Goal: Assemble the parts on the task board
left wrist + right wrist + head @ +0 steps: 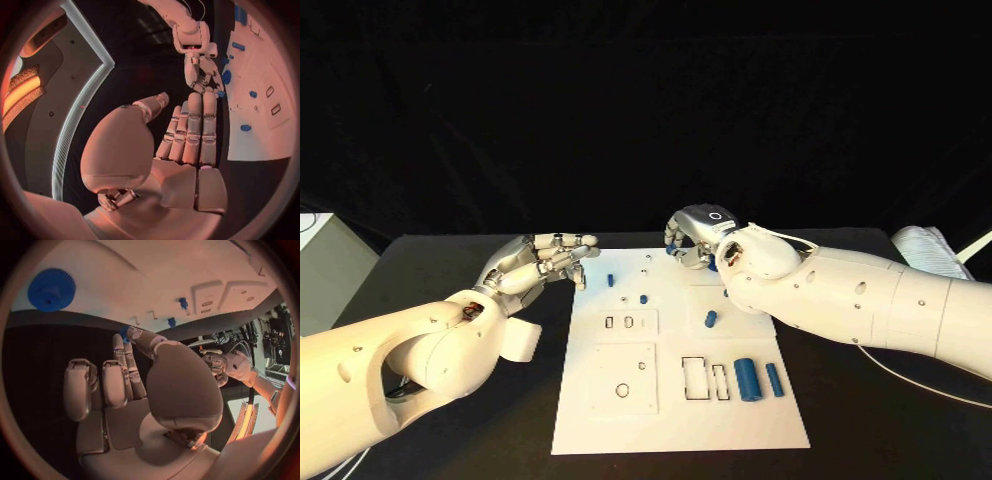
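Two long blue parts (pixel 757 379) lie side by side on the near right of my white task board (pixel 668 420). My left hand (pixel 542 263) waits beside its far left edge, part open, holding nothing. My right hand (pixel 697 240) pinches a small blue part (pixel 125 333) at the far edge.

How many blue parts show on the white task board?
7: two small blue pegs, far left; an oblong piece, middle; two cylinders, near right; a small part partly hidden by the right forearm; a round gear beside the right hand, which may hide more.

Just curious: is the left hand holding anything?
No. The left hand is empty and part open beside the task board.
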You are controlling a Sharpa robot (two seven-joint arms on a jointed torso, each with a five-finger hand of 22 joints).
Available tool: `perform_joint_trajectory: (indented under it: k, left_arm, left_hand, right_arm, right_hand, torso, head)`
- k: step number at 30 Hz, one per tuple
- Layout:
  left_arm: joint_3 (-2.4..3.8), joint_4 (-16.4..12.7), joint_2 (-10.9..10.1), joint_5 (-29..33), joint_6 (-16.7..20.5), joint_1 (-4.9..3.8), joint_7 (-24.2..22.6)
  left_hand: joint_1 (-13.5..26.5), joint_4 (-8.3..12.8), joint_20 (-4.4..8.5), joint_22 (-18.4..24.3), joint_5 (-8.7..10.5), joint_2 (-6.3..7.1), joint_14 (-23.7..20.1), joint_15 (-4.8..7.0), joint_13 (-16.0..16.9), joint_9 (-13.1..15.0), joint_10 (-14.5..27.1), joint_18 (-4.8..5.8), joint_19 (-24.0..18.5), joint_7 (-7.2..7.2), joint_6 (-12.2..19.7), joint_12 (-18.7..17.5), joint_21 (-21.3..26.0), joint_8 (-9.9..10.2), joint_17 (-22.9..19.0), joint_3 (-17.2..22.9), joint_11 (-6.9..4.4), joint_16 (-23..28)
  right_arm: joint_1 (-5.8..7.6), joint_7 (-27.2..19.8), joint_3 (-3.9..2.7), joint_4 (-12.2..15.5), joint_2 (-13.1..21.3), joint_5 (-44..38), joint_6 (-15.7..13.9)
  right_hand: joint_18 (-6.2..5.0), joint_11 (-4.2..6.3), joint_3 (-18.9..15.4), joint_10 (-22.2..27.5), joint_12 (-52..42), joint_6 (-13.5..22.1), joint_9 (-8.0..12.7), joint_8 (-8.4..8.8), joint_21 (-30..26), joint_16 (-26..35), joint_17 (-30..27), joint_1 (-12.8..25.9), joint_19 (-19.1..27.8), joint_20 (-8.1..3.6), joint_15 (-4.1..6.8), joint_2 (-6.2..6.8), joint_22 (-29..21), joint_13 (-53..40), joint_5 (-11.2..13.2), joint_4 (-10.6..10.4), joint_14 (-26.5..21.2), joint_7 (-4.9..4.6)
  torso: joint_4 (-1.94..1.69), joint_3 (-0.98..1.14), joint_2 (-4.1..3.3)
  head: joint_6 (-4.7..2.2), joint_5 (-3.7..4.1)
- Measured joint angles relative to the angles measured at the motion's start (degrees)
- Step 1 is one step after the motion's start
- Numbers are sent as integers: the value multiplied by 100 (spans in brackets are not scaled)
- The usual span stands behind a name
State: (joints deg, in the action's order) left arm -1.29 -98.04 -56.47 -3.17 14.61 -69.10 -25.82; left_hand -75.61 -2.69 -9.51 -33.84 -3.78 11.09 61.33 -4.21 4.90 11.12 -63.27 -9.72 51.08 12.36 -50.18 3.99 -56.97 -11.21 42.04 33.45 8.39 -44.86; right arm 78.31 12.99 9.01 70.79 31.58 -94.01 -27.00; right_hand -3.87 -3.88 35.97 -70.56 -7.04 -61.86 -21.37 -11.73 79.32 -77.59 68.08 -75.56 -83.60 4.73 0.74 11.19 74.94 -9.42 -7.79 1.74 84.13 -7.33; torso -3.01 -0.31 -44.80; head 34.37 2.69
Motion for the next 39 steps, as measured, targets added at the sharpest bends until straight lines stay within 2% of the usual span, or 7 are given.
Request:
perform_joint_trajectory:
  k: [6,12,21,29,39]
  left_arm:
    - [0,24,39,1,0,-18,0]
    - [-1,37,76,1,0,-72,0]
    - [0,44,99,1,-2,-123,0]
    - [0,40,97,1,-1,-149,0]
    - [0,30,88,1,-1,-166,0]
  left_hand:
    - [0,0,0,-6,0,0,0,0,0,-1,0,0,0,0,0,0,0,0,-1,0,0,0]
    - [0,0,0,-6,0,0,0,0,-1,-1,0,0,0,0,0,0,-14,0,-1,0,0,0]
    - [0,0,0,-10,0,0,0,0,-1,-1,0,1,1,0,0,0,-24,0,-1,0,0,0]
    - [0,0,-1,-10,0,0,0,0,-1,-2,0,0,1,0,0,0,-23,0,-2,0,0,0]
    - [0,0,-1,-9,0,0,0,0,-2,3,0,0,1,0,0,0,-23,0,-2,0,0,0]
  right_arm:
    - [6,-20,-9,-159,-207,8,-96]
    - [-18,-67,-11,-261,-333,40,-126]
    - [-45,-134,-11,-358,-436,101,-128]
    - [-60,-166,-10,-485,-527,125,-108]
    - [-81,-172,-7,-528,-541,135,-40]
  right_hand:
    - [-1,0,0,0,-1,0,0,0,0,0,-6,0,0,0,0,0,0,-6,0,0,0,0]
    - [-2,0,-1,0,3,1,0,0,0,0,-6,0,0,0,0,0,-1,-9,0,0,0,0]
    - [-3,0,-1,0,5,18,3,1,0,0,-6,9,0,0,0,9,-2,-17,1,0,0,-17]
    - [-3,-1,-1,1,9,18,5,1,0,0,-6,16,0,0,-1,16,-2,-44,2,-1,0,-17]
    - [-4,-2,-2,2,26,18,-2,2,0,0,-5,16,1,0,-1,16,-3,-43,12,-1,0,-17]
  torso:
    - [-14,-10,-11]
    - [-18,-11,-27]
    - [-62,-45,-63]
    - [-85,-69,-100]
    - [-96,-82,-131]
  head:
    - [20,15]
    - [32,-14]
    - [34,3]
    - [27,8]
    - [47,7]
